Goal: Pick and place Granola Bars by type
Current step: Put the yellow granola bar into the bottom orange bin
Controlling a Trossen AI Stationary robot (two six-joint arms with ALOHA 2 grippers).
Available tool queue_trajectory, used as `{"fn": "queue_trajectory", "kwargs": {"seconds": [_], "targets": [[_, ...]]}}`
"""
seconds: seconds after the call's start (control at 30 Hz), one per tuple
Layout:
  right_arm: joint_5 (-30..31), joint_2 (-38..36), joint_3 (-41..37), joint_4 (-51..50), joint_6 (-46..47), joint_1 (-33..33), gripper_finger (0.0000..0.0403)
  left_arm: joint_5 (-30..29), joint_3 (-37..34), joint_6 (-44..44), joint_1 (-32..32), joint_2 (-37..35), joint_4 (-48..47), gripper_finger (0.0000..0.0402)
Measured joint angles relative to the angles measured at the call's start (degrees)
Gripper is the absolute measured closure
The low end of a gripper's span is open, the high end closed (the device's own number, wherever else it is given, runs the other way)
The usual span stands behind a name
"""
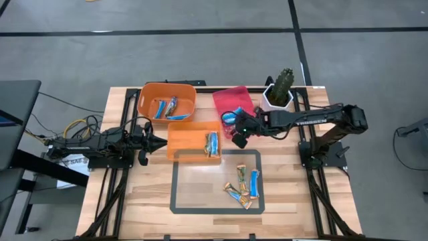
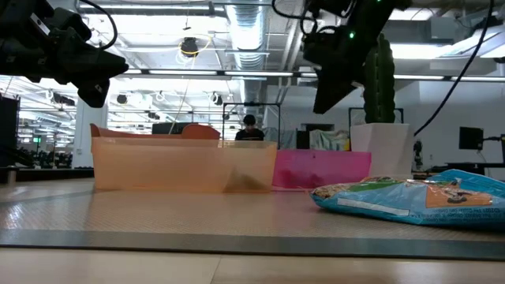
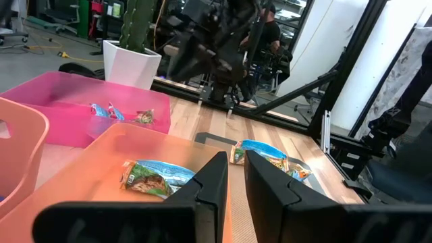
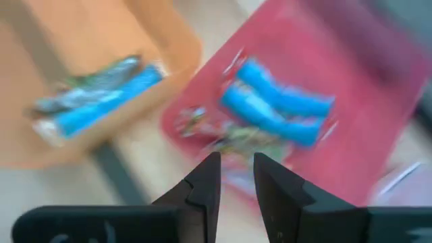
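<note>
Several granola bars (image 1: 242,187), blue and tan ones, lie flat inside a taped rectangle on the table; the low view shows one (image 2: 410,197). More bars lie in the rectangular orange bin (image 1: 212,144), the far orange bin (image 1: 165,107) and the pink bin (image 1: 229,118). My right gripper (image 1: 238,139) hangs above the table at the pink bin's near edge, open and empty; its wrist view (image 4: 236,165) looks down on blue bars (image 4: 277,104) in that bin. My left gripper (image 1: 160,141) waits beside the rectangular bin's left wall, its fingers (image 3: 236,162) narrowly open, holding nothing.
A white pot with a cactus (image 1: 277,94) stands at the far right, close behind the right arm. The rectangular orange bin (image 1: 180,137), the far orange bin (image 1: 148,94) and the pink bin (image 1: 234,94) crowd the table's far half. Bare wood shows along the near edge.
</note>
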Motion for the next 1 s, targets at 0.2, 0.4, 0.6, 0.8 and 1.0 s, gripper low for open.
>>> {"fn": "queue_trajectory", "kwargs": {"seconds": [0.2, 0.4, 0.6, 0.8, 1.0], "targets": [[-10.99, -1.52, 0.00, -1.57, 21.49, 2.93, 0.0321, 0.00, 0.00, 0.01, 0.00, 0.00, 0.00, 0.0358], [-22.08, -1.54, 0.00, -1.46, 33.40, 6.60, 0.0321, 0.00, 0.00, 0.01, -0.02, 0.00, 0.00, 0.0358], [-28.52, -1.30, 0.00, -1.43, 35.62, 10.99, 0.0321, -0.01, 0.00, 0.01, 0.00, 0.00, 0.00, 0.0358], [-28.50, -1.30, 0.00, -2.65, 39.62, 15.28, 0.0321, 0.01, 0.00, 0.01, 0.00, 0.01, 0.00, 0.0358], [-21.30, -1.30, 0.00, -6.43, 51.05, 20.43, 0.0320, -0.01, 0.00, 0.01, -0.02, 0.00, 0.00, 0.0358]]}}
